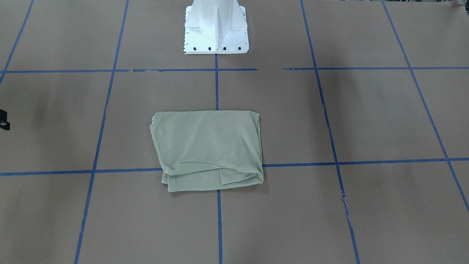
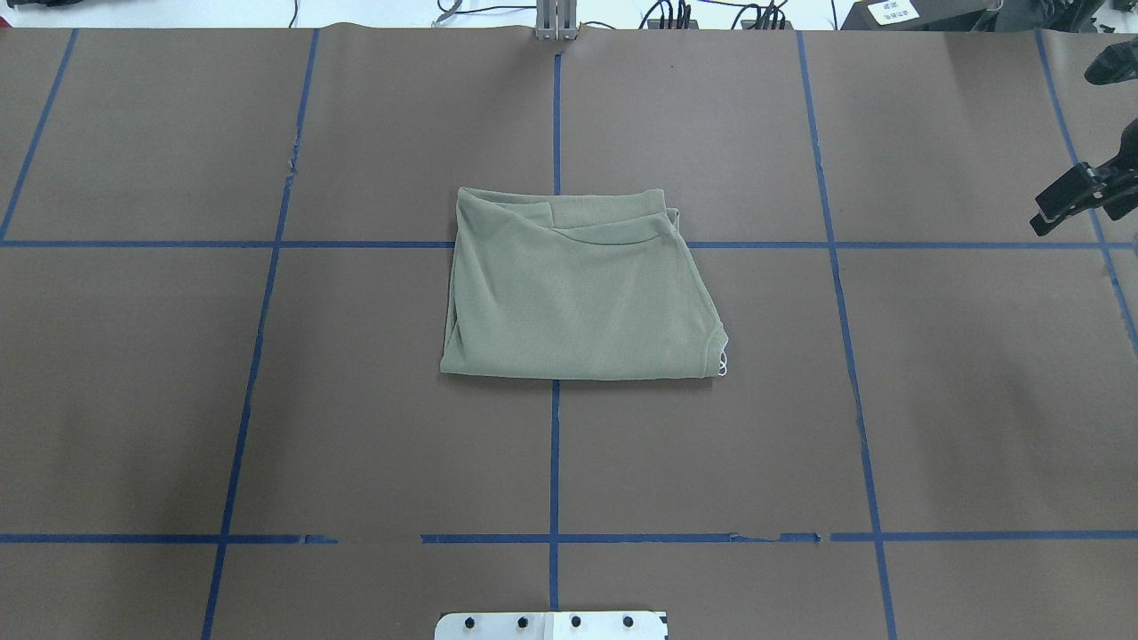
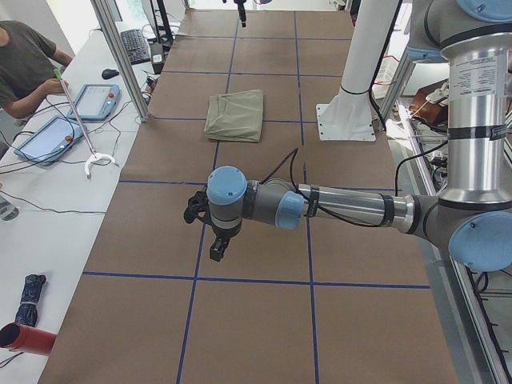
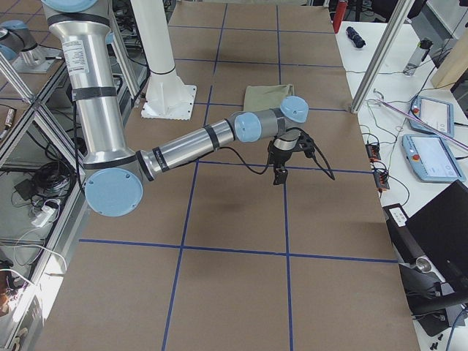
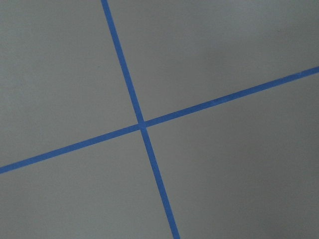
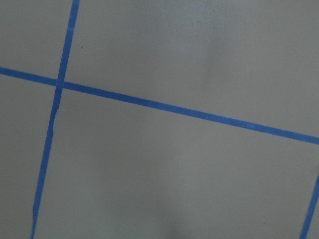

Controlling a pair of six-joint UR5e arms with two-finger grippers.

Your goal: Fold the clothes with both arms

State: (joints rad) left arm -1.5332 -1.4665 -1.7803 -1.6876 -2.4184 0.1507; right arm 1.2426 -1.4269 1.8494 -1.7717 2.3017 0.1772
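Observation:
The clothes point(image 2: 578, 293) are one sage-green shirt, folded into a rough rectangle at the middle of the brown table point(image 1: 366, 121). It also shows in the other views: shirt point(image 1: 209, 146), shirt point(image 3: 236, 114), shirt point(image 4: 267, 97). A white tag loop point(image 2: 722, 363) pokes out at its collar corner. Both arms are far from it, out toward the table's ends. My left gripper point(image 3: 216, 250) hangs over bare paper near a tape line; I cannot tell whether it is open or shut. My right gripper point(image 2: 1067, 204) only partly shows at the overhead view's edge, and I cannot tell its state either. Both wrist views show only paper and blue tape.
The white pedestal base point(image 1: 216, 29) stands at the robot's side of the table. Blue tape lines point(image 2: 556, 444) grid the paper. In the left side view a person point(image 3: 24, 64) sits at a side table with tablets point(image 3: 48, 136) and a reaching tool point(image 3: 80, 120).

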